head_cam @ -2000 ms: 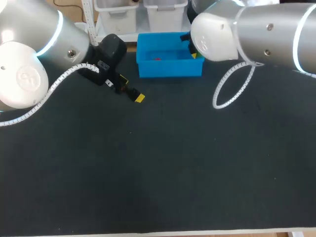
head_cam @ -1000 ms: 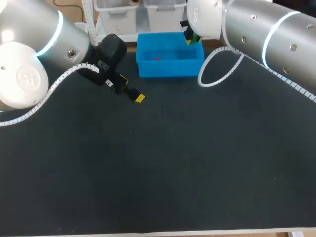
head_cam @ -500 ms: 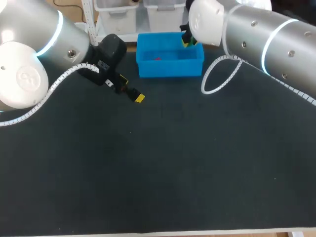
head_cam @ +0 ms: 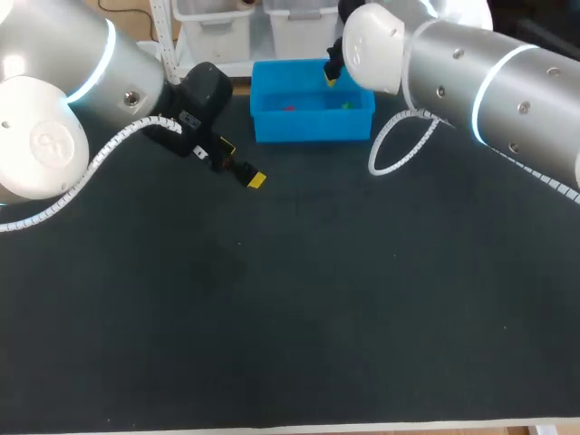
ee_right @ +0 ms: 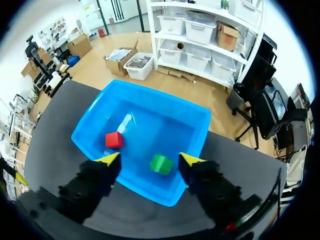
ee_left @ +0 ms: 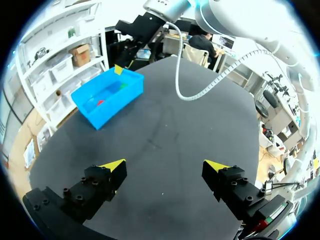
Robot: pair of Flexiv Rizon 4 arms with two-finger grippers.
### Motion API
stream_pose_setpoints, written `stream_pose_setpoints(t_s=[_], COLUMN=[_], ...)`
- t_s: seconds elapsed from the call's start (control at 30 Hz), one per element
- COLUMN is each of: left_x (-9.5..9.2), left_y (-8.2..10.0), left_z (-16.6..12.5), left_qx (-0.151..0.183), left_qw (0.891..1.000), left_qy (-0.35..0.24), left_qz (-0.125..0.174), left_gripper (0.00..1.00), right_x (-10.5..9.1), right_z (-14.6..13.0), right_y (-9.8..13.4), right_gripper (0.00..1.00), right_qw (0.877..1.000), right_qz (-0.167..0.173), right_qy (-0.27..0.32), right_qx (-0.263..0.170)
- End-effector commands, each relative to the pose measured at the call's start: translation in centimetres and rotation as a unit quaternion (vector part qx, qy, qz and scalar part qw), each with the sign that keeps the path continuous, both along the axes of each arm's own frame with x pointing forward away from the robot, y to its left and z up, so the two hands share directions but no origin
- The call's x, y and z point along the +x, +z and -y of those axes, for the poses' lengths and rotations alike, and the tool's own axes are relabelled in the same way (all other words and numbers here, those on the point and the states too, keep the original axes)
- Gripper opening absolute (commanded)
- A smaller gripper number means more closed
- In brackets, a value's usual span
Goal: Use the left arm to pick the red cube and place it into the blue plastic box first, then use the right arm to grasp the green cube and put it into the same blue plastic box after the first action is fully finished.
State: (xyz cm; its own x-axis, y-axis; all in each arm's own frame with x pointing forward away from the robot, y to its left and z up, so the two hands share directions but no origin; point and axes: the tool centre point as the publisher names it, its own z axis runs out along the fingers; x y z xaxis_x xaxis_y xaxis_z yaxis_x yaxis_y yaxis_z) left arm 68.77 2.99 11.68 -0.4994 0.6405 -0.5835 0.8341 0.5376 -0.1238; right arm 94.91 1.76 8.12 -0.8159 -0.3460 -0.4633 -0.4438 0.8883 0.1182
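Left gripper (ee_left: 165,166) is hanging over the dark table (head_cam: 317,299) off to the left of the blue plastic box (head_cam: 313,127), fingers spread wide and holding nothing. The box is sitting right up at the table's far edge, and it's carrying the red cube (ee_right: 114,140) toward its left and the green cube (ee_right: 161,164) toward its right, the two apart from each other. Right gripper (ee_right: 150,160) is hovering above the box's right end with its fingers wide apart and gripping nothing, and the table is stretching out broad from the box toward the near edge.

A robot lab: left arm (head_cam: 63,100), right arm (head_cam: 480,82), black table (head_cam: 299,308).
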Motion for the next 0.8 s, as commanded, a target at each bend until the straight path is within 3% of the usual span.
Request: stream_pose_setpoints(t_s=[0.03,0.8], left_x=[0.1,0.1], left_y=[-0.1,-0.1], left_z=[-0.1,-0.1], left_qx=[-0.003,-0.003], left_qw=[1.0,1.0], left_qy=[-0.002,-0.002], left_qz=[0.001,0.001], left_gripper=[1.0,1.0], right_x=[1.1,-0.5], right_z=[-0.1,0.6], right_y=[0.4,3.5], right_gripper=[1.0,1.0], right_qw=[0.996,0.998], right_qz=[-0.079,-0.046], right_qy=[0.01,0.017], right_qx=[-0.037,-0.035])
